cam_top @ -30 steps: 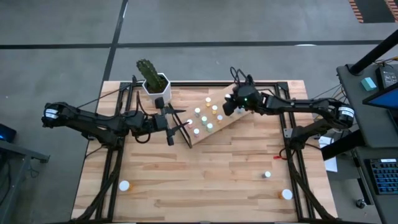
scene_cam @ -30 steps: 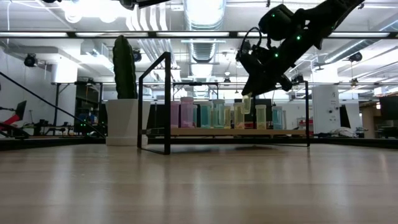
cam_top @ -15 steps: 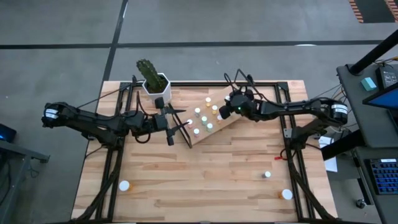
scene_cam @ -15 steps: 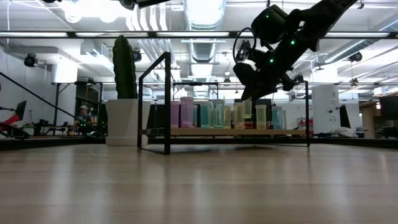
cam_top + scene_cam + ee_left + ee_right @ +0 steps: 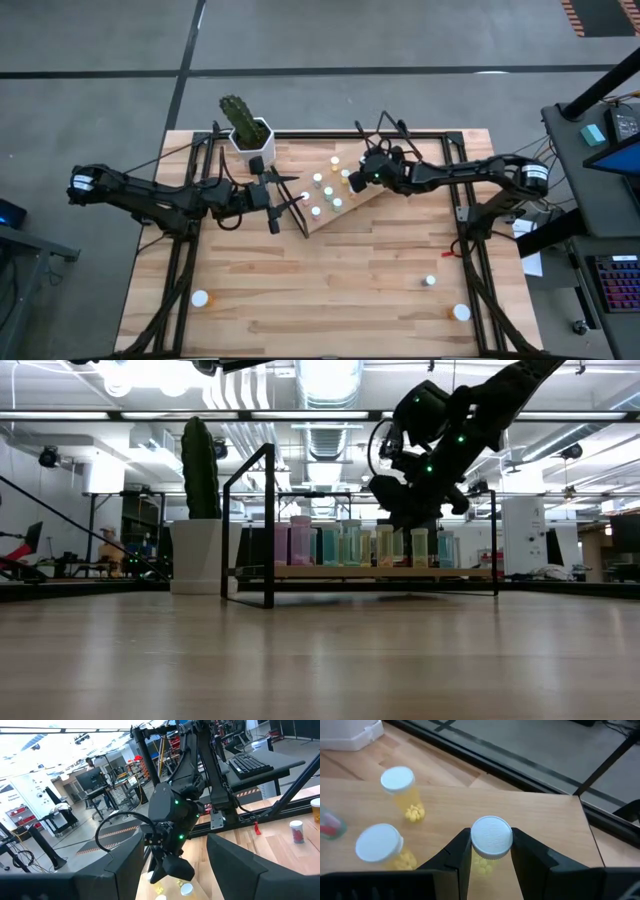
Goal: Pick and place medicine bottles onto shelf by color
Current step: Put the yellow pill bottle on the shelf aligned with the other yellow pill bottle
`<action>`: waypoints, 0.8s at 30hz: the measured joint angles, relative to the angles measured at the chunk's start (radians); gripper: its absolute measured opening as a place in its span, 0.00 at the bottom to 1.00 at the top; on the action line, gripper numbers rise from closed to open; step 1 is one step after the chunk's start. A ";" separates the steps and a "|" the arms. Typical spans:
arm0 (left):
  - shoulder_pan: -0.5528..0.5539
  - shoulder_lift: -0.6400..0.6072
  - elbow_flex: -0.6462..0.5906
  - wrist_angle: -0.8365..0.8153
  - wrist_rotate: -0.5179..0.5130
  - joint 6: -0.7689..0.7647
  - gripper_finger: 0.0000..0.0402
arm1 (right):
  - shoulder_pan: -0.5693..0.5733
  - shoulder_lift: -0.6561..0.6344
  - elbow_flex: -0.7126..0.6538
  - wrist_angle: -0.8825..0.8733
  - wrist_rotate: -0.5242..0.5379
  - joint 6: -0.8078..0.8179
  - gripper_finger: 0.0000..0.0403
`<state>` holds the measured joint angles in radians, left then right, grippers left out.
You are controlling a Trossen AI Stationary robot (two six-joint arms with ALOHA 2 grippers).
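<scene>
High view, right gripper point(image 5: 358, 178) over the shelf point(image 5: 380, 182) beside white-capped bottles point(image 5: 325, 193), left gripper point(image 5: 298, 203) at the shelf's edge, jaws apart, right wrist view, fingers point(image 5: 458, 855) clamped on 1 yellow-pill bottle point(image 5: 490, 841) above the board.

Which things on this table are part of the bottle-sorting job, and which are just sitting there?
Part of the job:
- shelf
- medicine bottles already on the shelf
- yellow-pill bottle in the right gripper, over the shelf
- loose bottles on the tabletop
- left gripper, open beside the shelf

Just sitting there:
- cactus in a white pot
</scene>
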<state>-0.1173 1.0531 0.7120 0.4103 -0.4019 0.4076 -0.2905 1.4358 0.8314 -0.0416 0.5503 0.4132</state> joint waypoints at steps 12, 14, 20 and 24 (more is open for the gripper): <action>0.000 0.000 0.000 0.000 0.000 0.000 0.50 | 0.000 0.006 0.000 -0.013 -0.031 0.006 0.28; 0.000 0.000 0.000 0.000 0.000 0.000 0.50 | 0.000 0.008 0.000 -0.013 -0.033 0.006 0.28; 0.000 0.000 0.000 0.000 0.000 0.000 0.50 | 0.000 0.008 0.000 -0.013 -0.033 0.014 0.34; 0.000 0.000 0.000 0.000 0.000 0.000 0.50 | 0.000 0.008 0.000 -0.013 -0.033 0.019 0.39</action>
<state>-0.1173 1.0531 0.7124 0.4103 -0.4019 0.4076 -0.2905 1.4437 0.8310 -0.0547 0.5171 0.4321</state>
